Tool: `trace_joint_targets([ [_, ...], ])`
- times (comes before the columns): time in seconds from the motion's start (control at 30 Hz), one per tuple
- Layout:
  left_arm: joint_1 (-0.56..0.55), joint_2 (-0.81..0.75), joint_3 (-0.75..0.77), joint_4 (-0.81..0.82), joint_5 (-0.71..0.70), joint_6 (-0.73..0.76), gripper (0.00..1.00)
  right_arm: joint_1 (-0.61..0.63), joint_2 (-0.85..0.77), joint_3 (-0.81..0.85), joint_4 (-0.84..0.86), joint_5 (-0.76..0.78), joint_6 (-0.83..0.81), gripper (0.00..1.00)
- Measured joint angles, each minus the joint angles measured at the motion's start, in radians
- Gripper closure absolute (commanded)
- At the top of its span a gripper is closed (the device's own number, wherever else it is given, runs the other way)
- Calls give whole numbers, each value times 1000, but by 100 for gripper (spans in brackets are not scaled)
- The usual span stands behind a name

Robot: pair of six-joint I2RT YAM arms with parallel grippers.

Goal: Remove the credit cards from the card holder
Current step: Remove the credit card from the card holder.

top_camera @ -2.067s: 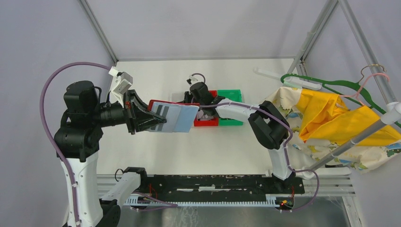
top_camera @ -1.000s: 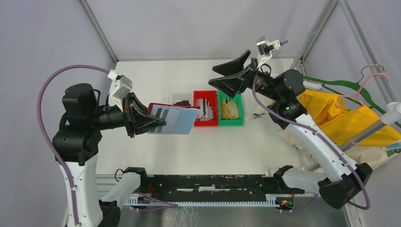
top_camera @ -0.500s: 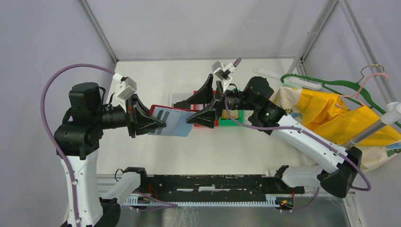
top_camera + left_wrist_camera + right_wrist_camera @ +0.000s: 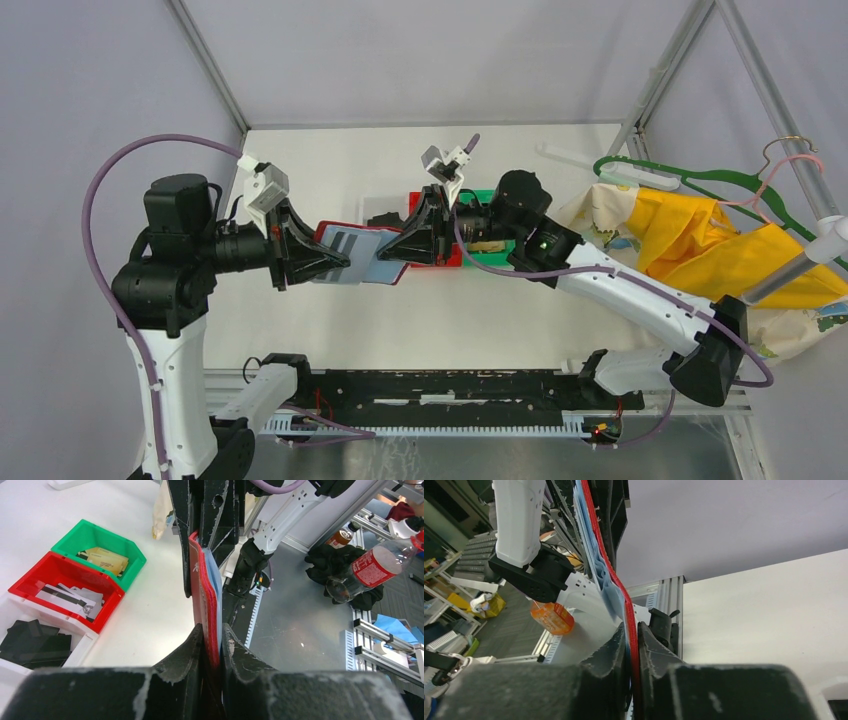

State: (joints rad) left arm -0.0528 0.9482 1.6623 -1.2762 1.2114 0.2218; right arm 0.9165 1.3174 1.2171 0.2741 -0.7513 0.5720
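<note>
Hovering in the air, the left gripper (image 4: 340, 262) clamps the 9 o'clock end of the card holder (image 4: 357, 248), a soft red wallet with pale blue leaves, while the right gripper (image 4: 388, 264) pinches its 3 o'clock edge. Stiff, flat, striped credit cards (image 4: 65, 594) already lie in the glossy red bin (image 4: 107, 612) at 2 o'clock. Dark stripes suggest a few possibly remain inside.

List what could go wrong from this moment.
The left gripper and right gripper both clamp the red folding card holder with blue-grey leaves in mid-air; opposed pulling could bend it or wrench it loose. The right jaws seem to pinch cover and leaves together, so a pull may drag the whole holder.
</note>
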Motion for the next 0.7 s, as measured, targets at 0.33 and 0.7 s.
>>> trace_joint_targets([
  [0.33, 0, 3, 0, -10, -17, 6, 91, 0, -2, -114, 171, 3, 138, 43],
  [0.7, 0, 3, 0, -31, -24, 28, 91, -1, -2, -133, 348, -42, 249, 84],
])
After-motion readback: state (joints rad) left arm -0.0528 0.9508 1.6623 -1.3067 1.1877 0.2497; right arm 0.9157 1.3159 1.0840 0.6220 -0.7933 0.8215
